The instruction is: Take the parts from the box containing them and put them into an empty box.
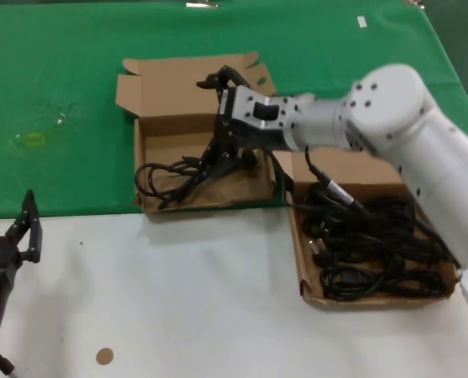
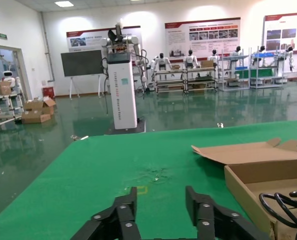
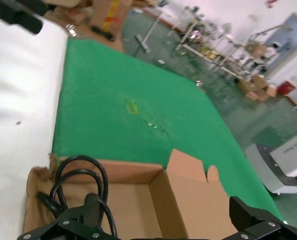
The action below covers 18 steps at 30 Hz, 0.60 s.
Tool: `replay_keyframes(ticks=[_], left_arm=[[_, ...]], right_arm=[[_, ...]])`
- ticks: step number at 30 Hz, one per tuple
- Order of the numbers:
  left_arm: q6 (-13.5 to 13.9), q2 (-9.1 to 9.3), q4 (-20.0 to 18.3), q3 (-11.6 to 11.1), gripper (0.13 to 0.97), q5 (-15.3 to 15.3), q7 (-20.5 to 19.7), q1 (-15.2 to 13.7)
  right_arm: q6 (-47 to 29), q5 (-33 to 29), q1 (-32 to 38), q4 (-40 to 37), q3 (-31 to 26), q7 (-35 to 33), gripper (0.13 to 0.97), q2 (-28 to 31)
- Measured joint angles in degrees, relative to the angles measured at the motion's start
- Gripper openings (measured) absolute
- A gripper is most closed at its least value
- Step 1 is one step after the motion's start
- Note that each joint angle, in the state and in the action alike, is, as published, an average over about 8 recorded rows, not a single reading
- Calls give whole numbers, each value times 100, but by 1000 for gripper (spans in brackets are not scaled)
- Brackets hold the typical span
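Note:
The box containing the parts (image 1: 311, 295) sits on the right, full of black coiled cables (image 1: 376, 244). The other brown box (image 1: 143, 150) stands to its left on the green mat, lid open, with one black cable bundle (image 1: 171, 177) lying in its near left part. My right gripper (image 1: 212, 122) hangs over this left box with its jaws wide open and nothing between them. In the right wrist view the gripper (image 3: 158, 225) is above the box floor (image 3: 138, 200), with the cable (image 3: 78, 182) beside one finger. My left gripper (image 1: 9, 224) is open and idle at the near left, also seen in its wrist view (image 2: 161, 205).
A green mat (image 1: 61, 94) covers the far half of the table, a white surface (image 1: 179, 299) the near half. The left box's lid (image 1: 179, 79) lies open toward the back. In the left wrist view the left box (image 2: 258, 170) stands to one side.

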Motion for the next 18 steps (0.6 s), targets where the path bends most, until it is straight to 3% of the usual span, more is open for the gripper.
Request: replay_keyframes(ticks=[6, 14, 18], left_arm=[[0, 0, 0, 0, 379, 0, 0, 0], [0, 0, 0, 0, 596, 0, 3, 0], [0, 0, 0, 0, 596, 0, 3, 0]], right_arm=[[410, 242, -624, 536, 267, 155, 909, 88], [957, 565, -1460, 1253, 624, 361, 955, 205], [1232, 726, -1874, 1609, 801, 465, 959, 263]])
